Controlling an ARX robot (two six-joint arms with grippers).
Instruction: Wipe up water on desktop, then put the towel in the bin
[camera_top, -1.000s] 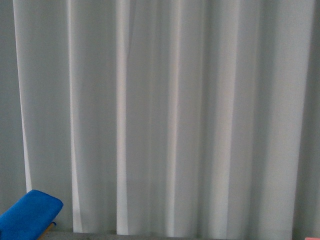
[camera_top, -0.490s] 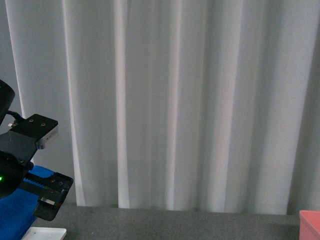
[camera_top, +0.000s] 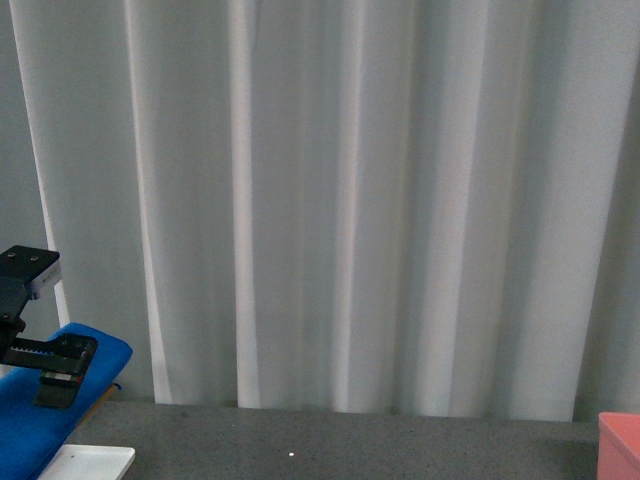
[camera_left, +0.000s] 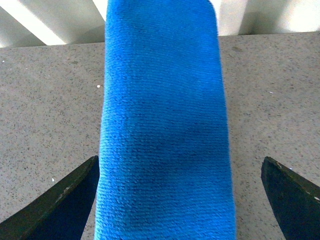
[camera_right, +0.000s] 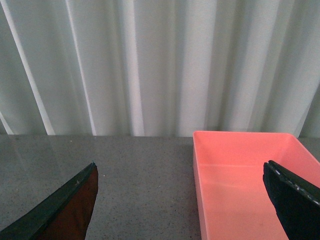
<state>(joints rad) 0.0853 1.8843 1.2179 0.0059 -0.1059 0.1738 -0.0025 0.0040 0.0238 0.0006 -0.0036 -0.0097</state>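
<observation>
The blue towel (camera_left: 165, 125) lies as a long folded strip over the speckled grey desktop (camera_left: 45, 110). My left gripper (camera_left: 180, 200) is open, with one dark finger on each side of the towel and a clear gap only on the right. In the front view the left gripper (camera_top: 40, 320) is at the far left, just above the towel (camera_top: 40, 425). My right gripper (camera_right: 180, 205) is open and empty above the desktop (camera_right: 130, 170), facing the pink bin (camera_right: 240, 134), which looks empty. A corner of the bin (camera_top: 620, 445) shows at the front view's lower right.
A corner of a white tray (camera_top: 95, 462) lies beside the towel at lower left. A wooden rod end (camera_top: 100, 403) shows under the towel's edge. A pale grey curtain (camera_top: 340, 200) hangs along the desktop's far edge.
The front view has tilted down, so the desktop and bin corner show. The left gripper came into view, then moved down and to the left, close over the towel.
</observation>
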